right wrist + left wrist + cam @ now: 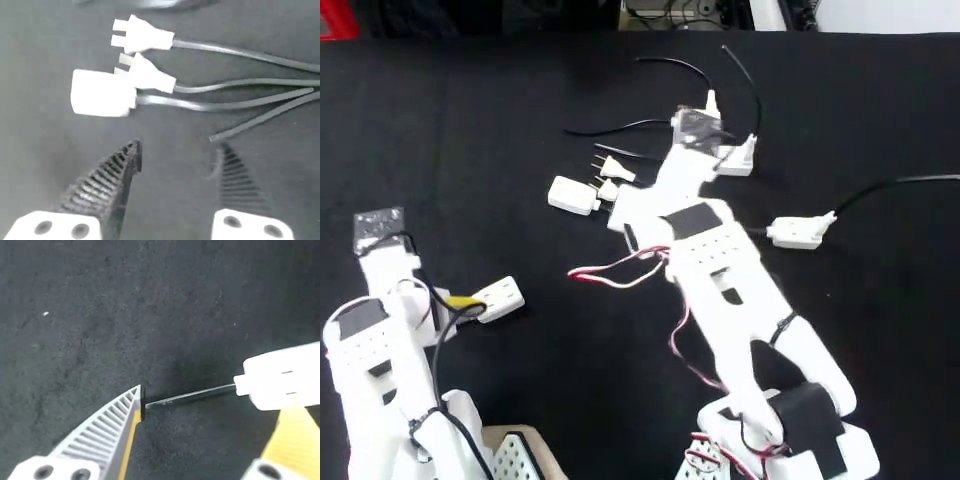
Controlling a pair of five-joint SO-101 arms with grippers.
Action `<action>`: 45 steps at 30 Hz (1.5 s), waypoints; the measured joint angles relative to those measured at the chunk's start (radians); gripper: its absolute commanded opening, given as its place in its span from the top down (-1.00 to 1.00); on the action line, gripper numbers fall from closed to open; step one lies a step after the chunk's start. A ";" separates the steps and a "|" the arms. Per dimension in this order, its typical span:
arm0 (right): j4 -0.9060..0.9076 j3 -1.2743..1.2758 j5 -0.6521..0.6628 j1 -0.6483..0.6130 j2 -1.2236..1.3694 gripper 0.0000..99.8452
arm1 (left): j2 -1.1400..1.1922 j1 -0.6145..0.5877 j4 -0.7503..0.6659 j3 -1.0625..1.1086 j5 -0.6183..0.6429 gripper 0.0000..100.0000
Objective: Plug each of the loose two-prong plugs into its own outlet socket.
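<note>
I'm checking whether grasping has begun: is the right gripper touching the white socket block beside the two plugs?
Apart. The right wrist view shows bare black table between the open right gripper and the socket block.

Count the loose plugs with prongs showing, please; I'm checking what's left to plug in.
2. One plug lies clear of the white socket; the other plug lies against it. More may be hidden under the arm.
</note>
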 measured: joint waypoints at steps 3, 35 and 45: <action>-0.109 0.002 -0.083 0.044 0.002 0.47 | 0.000 0.002 -0.055 0.063 -0.060 0.19; -0.115 -0.450 0.677 0.087 0.710 0.84 | -0.002 0.003 -0.100 0.084 -0.124 0.19; -0.021 -0.456 1.003 0.064 0.588 0.84 | -0.002 0.003 -0.100 0.084 -0.124 0.19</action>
